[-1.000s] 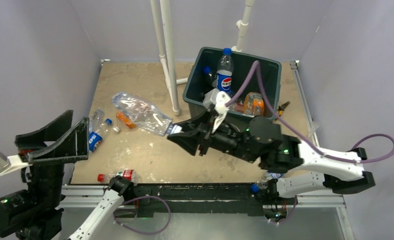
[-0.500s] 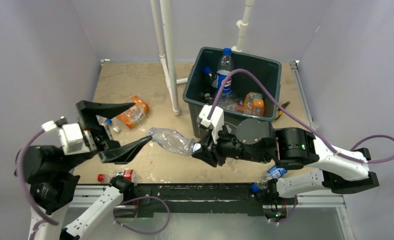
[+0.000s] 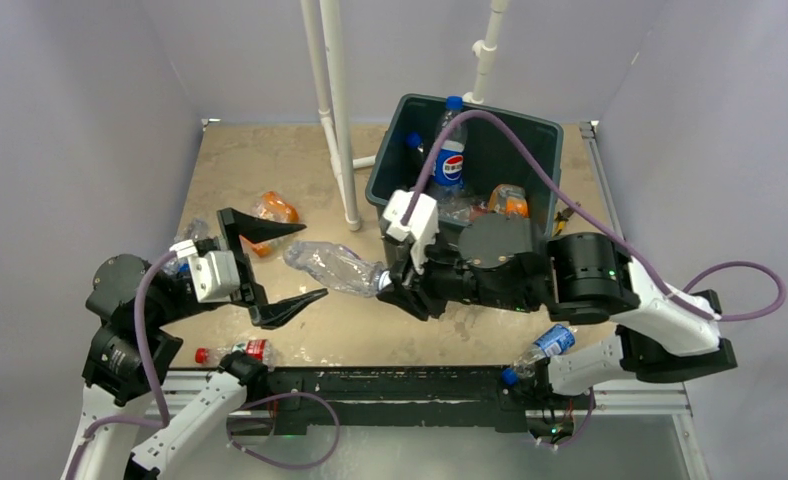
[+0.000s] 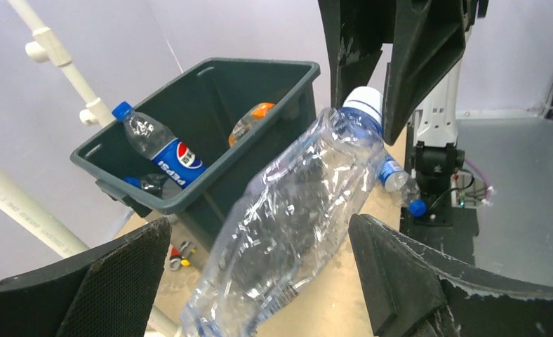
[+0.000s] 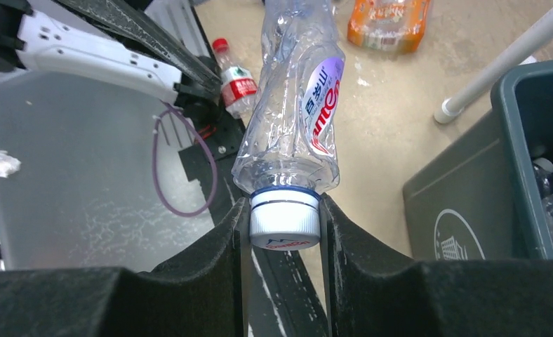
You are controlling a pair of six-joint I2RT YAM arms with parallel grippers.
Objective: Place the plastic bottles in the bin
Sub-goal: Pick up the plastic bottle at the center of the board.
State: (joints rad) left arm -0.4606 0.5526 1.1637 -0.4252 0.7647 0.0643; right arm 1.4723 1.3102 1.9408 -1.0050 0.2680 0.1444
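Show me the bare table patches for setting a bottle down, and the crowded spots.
Barest: the far-left table, bordered by the wall, the white pipes and the orange bottle. Also the near strip between the held bottle and the front rail, right of the red-label bottle. Crowded: the bin and the gap between left claw and right claw.

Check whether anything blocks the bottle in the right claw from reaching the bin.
Nothing visible lies between the crushed clear plastic bottle, pinched by its white cap in the right claw, and the dark green square plastic bin. The open left claw flanks its base.
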